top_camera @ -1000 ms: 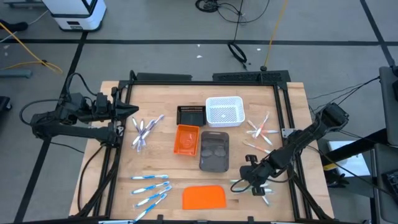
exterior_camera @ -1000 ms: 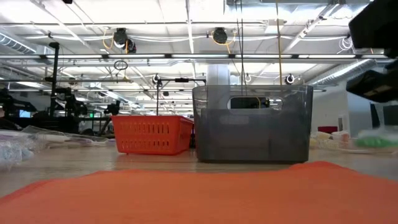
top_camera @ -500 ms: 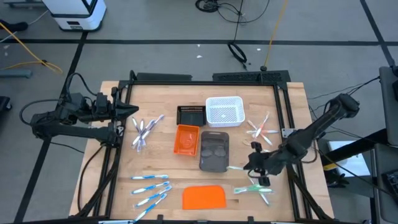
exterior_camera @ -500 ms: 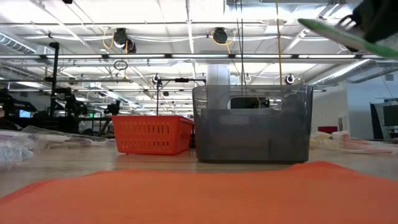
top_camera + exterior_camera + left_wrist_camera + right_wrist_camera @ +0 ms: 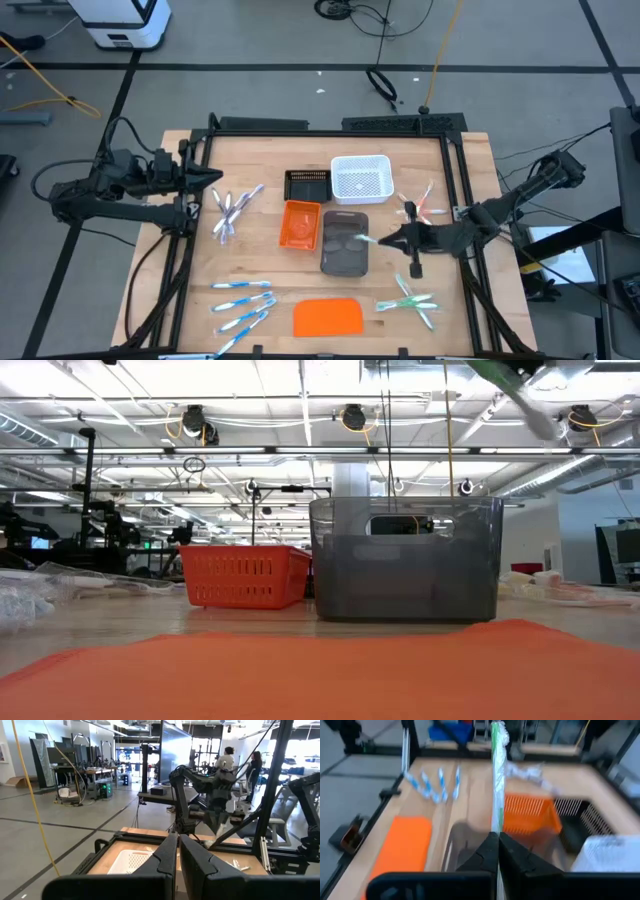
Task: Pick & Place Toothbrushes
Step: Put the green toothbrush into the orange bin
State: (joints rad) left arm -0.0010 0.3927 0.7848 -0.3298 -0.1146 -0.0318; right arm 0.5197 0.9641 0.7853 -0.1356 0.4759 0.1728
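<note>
Nearest the table's front edge lies the flat orange slab (image 5: pixel 329 317), with blue toothbrushes (image 5: pixel 243 302) to its left and green ones (image 5: pixel 410 304) to its right. Beyond them, the right gripper (image 5: pixel 388 240) hangs at the grey tray (image 5: pixel 345 243), clenched on a green toothbrush (image 5: pixel 497 775) that pokes out over it. Farther off, the left gripper (image 5: pixel 213 178) waits at the table's left edge, fingers pressed together.

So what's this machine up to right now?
It is sorting toothbrushes on a wooden table. The right gripper is shut on a green toothbrush, carried over the grey tray. More green ones lie near the table's front. The left gripper waits at the far left edge, jaws shut and empty.
</note>
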